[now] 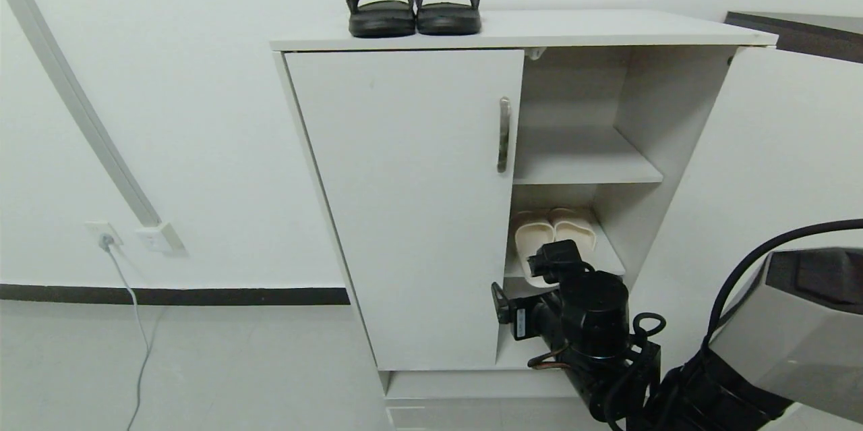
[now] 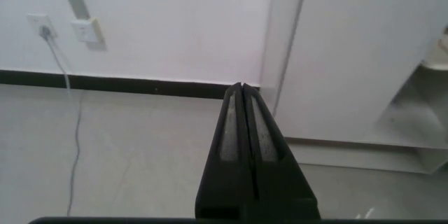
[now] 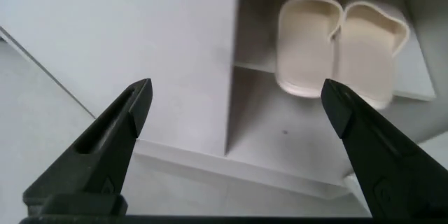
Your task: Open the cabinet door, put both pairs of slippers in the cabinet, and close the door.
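Slippers: 2 pairs. Black pair [image 1: 413, 3] sits on the cabinet [image 1: 607, 27] top, above the closed left door [image 1: 404, 215]. Cream pair [image 1: 554, 232] sits on the lower shelf inside; the right door [image 1: 775, 168] is open. Right tool [image 3: 236, 91] is spread, holding nothing, just before the cream pair. Left tool [image 2: 241, 92] is pressed together over the floor [image 2: 140, 154].

Bright, even indoor light, nothing harsh. In the head view the inside of the open cabinet [image 1: 580, 100], around 1 o'clock, sits in soft grey shadow, and the black slippers [image 1: 412, 6] at 12 lose detail. Straight lines bow near that view's edges.
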Motion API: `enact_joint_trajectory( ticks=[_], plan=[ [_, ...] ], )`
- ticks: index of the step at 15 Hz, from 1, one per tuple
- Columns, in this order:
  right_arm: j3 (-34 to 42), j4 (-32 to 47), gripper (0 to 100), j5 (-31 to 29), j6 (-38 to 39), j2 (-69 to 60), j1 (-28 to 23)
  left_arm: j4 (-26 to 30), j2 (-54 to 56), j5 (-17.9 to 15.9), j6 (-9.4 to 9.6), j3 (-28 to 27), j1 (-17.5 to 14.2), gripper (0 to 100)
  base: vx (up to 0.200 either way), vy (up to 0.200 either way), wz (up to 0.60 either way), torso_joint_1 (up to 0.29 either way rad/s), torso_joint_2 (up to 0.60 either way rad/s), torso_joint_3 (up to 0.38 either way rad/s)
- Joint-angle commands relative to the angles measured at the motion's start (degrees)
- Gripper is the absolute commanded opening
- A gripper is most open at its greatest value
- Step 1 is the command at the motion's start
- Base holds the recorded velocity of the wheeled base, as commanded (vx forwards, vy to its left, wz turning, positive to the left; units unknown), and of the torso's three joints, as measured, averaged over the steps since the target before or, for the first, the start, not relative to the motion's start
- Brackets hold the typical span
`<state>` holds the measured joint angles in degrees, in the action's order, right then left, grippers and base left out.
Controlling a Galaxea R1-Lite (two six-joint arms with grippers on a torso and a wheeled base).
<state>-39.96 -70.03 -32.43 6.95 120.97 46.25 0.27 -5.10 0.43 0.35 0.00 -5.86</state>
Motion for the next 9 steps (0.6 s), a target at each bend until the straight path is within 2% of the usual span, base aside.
enact_joint_trajectory(
  ticks=[1, 6, 9],
  plan=[
    [0.50, -0.28, 100, 0.00, -0.09, -0.03, 0.33, 0.00, -0.09, 0.01, 0.00, 0.00, -0.02, 0, 0.000, 0.200, 0.00, -0.007, 0.00, 0.002],
    [1.03, -1.07, 100, 0.00, -0.36, -0.03, 0.42, 0.00, 0.00, 0.01, -0.09, 0.00, -0.02, 0, 0.000, 0.200, 0.00, 0.003, 0.00, 0.002],
    [1.11, -1.33, 100, 0.00, -0.36, -0.03, 0.59, 0.00, 0.00, 0.10, -0.09, -0.09, -0.02, 0, 0.000, 0.000, 0.00, 0.000, 0.00, 0.000]
  ],
)
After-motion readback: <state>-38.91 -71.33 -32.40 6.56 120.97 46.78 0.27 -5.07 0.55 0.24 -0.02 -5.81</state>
